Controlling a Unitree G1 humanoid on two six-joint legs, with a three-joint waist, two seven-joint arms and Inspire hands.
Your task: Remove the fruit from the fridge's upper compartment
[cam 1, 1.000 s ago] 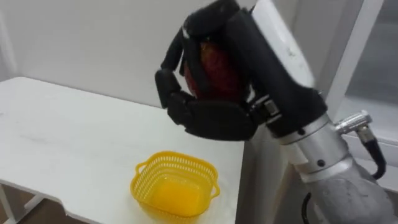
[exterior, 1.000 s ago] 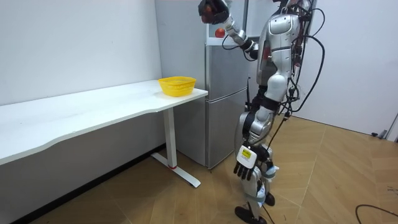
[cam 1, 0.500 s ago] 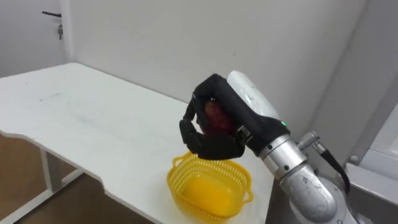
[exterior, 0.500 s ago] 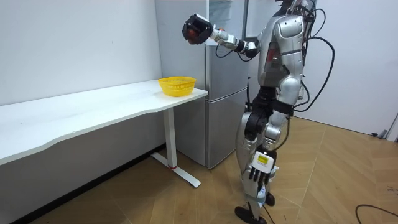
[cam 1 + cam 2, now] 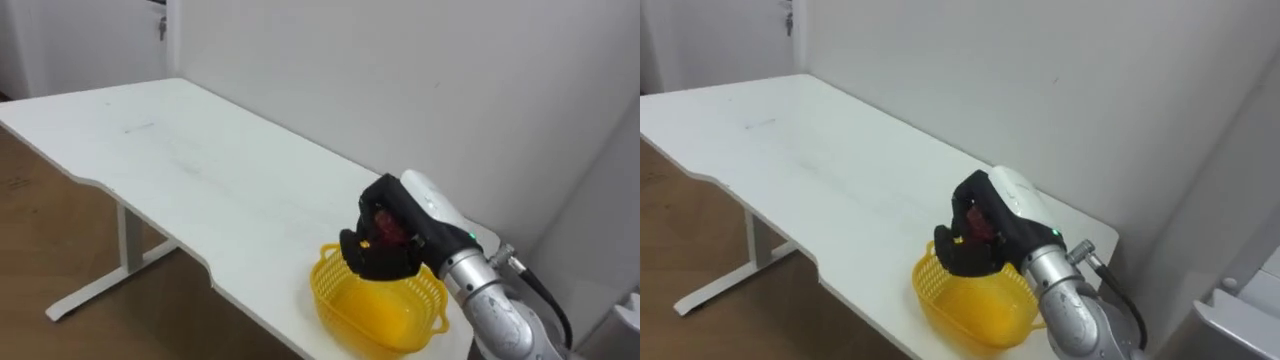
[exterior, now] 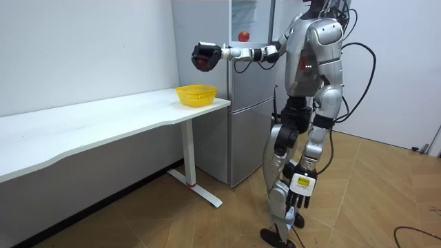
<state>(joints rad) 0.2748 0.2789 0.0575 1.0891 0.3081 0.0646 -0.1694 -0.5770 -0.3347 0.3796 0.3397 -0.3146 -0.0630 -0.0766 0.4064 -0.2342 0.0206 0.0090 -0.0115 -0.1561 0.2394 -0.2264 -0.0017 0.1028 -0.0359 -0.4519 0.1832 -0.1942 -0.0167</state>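
One hand does the work in the left eye view. The right hand [image 5: 380, 262] has its dark fingers curled round a red fruit [image 5: 388, 232] and hangs over the far rim of a yellow basket [image 5: 340, 305]. The basket stands at the right end of a long white table [image 5: 200, 165], close to the near edge.

In the room view the robot stands upright on the wooden floor just beside a grey fridge [image 6: 248, 131]. Its right arm is stretched out level toward the room view's left. The hand and fruit are in the air above the basket, clearly apart from it. The left hand [image 6: 296, 201] hangs low by the leg, and it is open. A second small red ball [image 6: 243, 35] shows at the upper part of the fridge.

The right eye view shows the same grip. Red shows between the closed fingers, with the hand over the basket's far side.
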